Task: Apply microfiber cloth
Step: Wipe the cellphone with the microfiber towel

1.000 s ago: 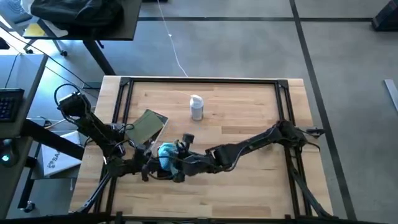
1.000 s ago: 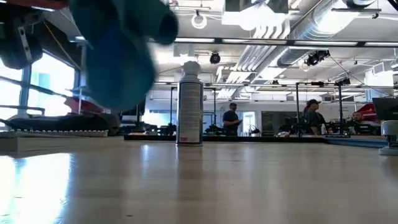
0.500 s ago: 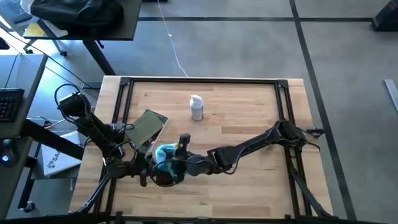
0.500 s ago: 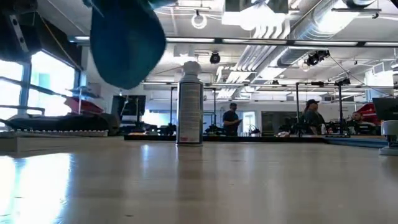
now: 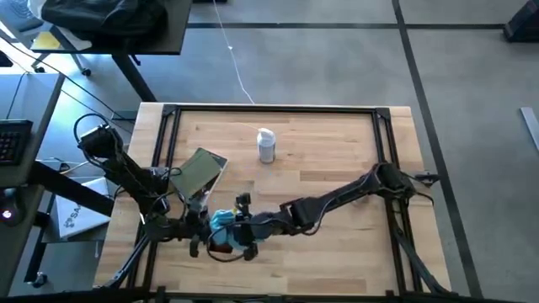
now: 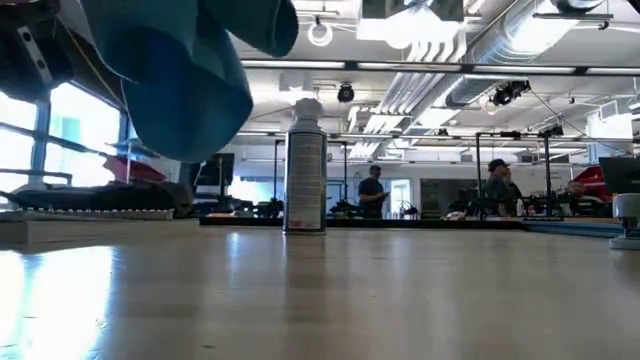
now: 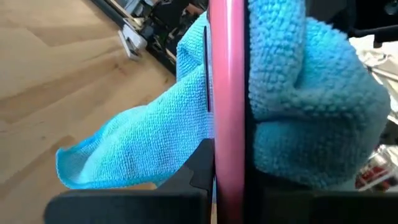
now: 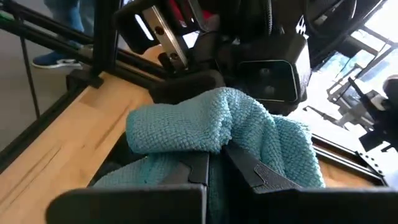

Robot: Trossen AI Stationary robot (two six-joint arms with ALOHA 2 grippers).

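From above, the two grippers meet near the table's (image 5: 337,156) front-left: the right gripper (image 5: 229,233) holds the microfiber cloth (image 5: 222,221) bunched between them, just beside the left gripper (image 5: 199,231). Behind them lie an olive-green pouch (image 5: 200,169) and, farther back, a spray bottle (image 5: 266,145). The low view shows the cloth (image 6: 180,75) hanging clear above the wood. In the left wrist view the cloth (image 7: 298,93) drapes over a thin pink-edged object (image 7: 227,93) held by that gripper. In the right wrist view its fingers (image 8: 249,165) are pinched narrowly on the cloth (image 8: 205,127).
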